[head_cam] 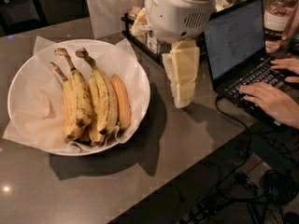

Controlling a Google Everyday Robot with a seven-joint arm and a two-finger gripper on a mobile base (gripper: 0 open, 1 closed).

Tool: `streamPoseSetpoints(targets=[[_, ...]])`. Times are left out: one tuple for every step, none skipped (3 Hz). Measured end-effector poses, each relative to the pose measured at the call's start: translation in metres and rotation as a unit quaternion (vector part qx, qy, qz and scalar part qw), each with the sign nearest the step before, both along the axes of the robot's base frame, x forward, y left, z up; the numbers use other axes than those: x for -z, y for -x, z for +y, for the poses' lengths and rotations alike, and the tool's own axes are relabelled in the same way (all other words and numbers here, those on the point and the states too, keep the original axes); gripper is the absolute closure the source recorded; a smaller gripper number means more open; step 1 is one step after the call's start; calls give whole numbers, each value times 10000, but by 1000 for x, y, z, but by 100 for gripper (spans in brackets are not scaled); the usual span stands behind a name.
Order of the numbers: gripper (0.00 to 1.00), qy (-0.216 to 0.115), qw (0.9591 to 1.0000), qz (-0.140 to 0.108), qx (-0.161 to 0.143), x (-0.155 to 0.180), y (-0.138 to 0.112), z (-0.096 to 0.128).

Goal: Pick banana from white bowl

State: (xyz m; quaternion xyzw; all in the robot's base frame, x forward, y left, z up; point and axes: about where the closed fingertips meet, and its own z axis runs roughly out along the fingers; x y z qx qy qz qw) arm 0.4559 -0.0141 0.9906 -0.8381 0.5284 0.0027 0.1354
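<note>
The white bowl sits on the left of the dark counter, lined with crinkled off-white paper. In it lie several speckled yellow bananas side by side, stems pointing away; the longest speckled banana has a dark dried stem. A smooth orange-toned banana lies at their right. My gripper hangs from the white wrist housing, just right of the bowl's rim and above the counter, holding nothing that I can see.
An open laptop stands at the right with a person's hands typing on it. A black wire basket of packets stands behind the gripper. Cables hang below the counter's front edge.
</note>
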Motion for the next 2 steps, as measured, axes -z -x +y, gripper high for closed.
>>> streamPoseSetpoints(targets=[[0,146,9958,124,-895,13,14,36],[0,203,9851,-17,-1709,10,28,74]])
